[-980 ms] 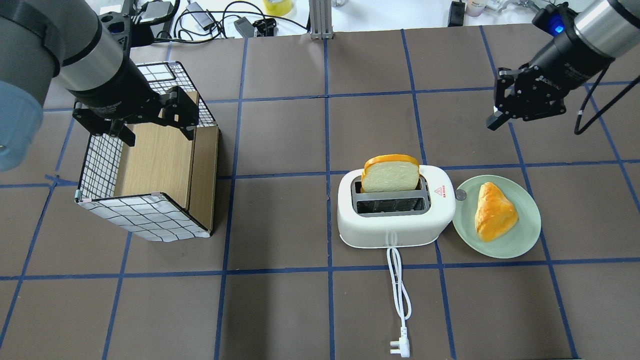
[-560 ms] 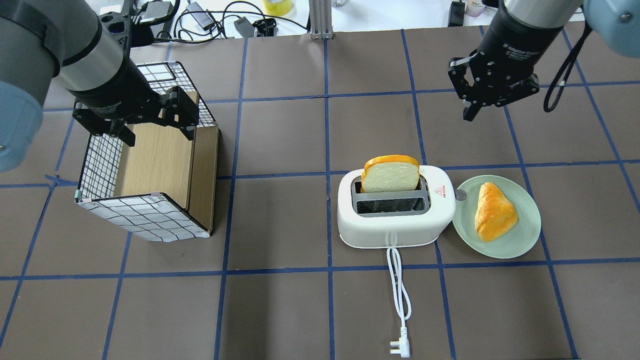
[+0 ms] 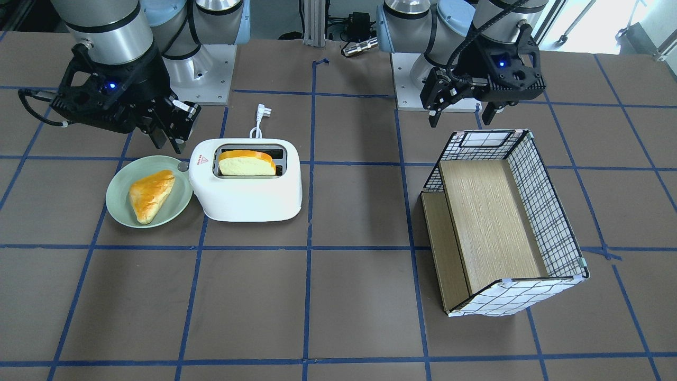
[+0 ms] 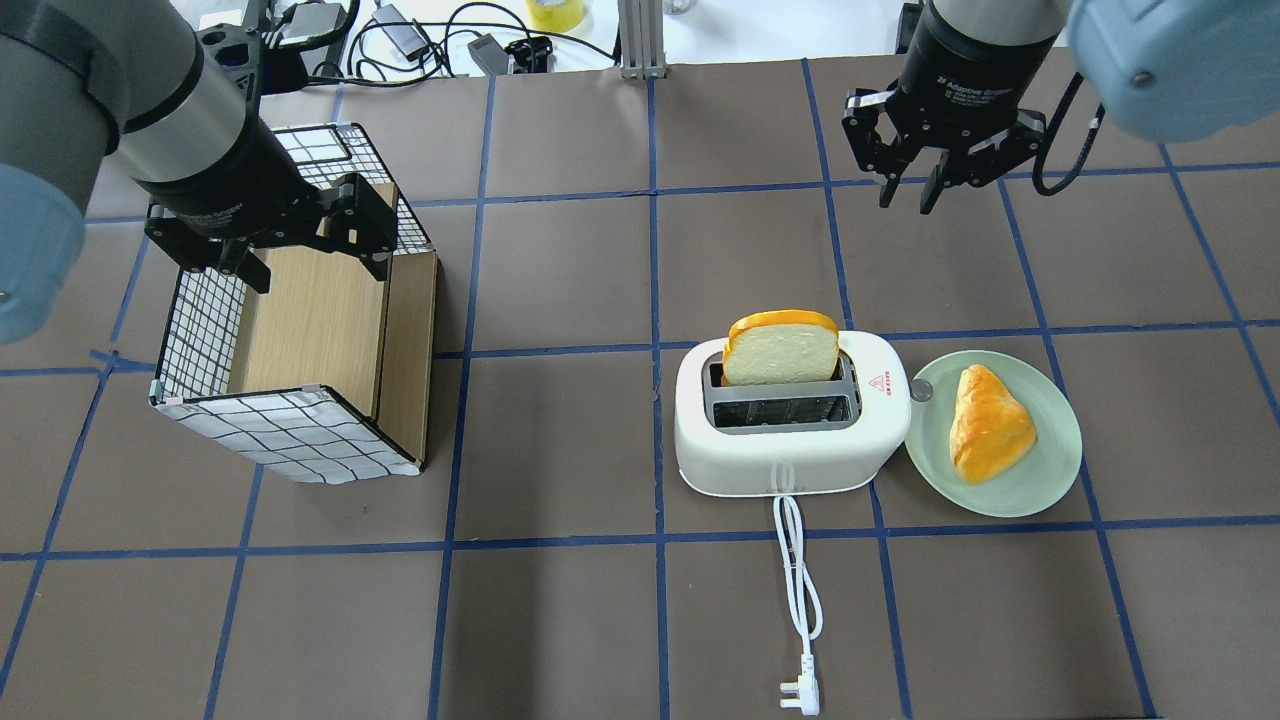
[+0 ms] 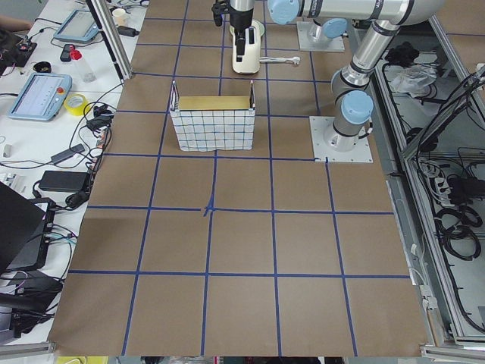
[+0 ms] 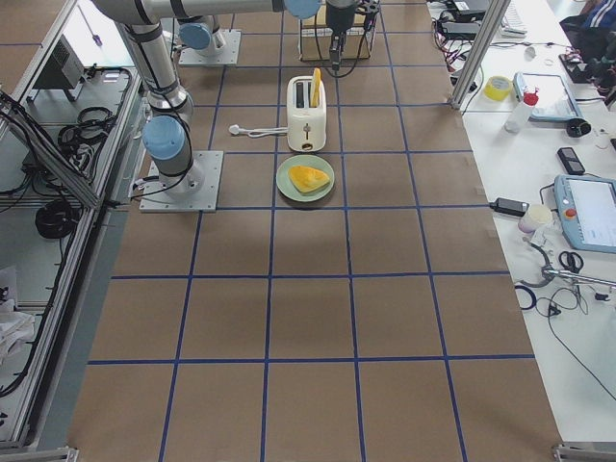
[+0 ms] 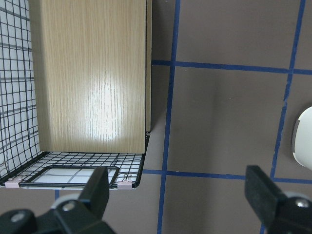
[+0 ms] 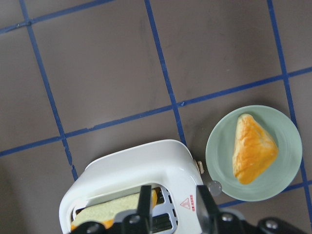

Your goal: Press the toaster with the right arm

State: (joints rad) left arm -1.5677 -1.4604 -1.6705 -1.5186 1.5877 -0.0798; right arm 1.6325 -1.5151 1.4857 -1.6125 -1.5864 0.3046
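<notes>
Nothing on the table [image 4: 560, 620] has shifted vs 1 s ago; only the right arm [image 4: 985, 50] moved. It was reaching in from the right edge with the wrist tilted sideways; now it has swung in toward the table's middle, wrist vertical, fingers pointing down. The left arm [image 4: 170, 120] holds the same pose over the checked box [image 4: 310, 310] in the left half. The toaster [image 4: 780, 460] sits right of table centre, with its cord [image 4: 800, 580] trailing toward the robot-side edge. The right hand [image 4: 906, 195] hangs high, clear of the toaster, fingers slightly apart with nothing between them. The left hand [image 4: 318, 268] is spread wide and empty. The green plate [image 4: 1040, 480] sits just beside the toaster's right end, with the grey button [image 4: 920, 390] at its rim. The bread slice [image 4: 780, 350] stands upright in the slot nearer the operators' edge. The pastry [image 4: 990, 420] lies on the plate.
</notes>
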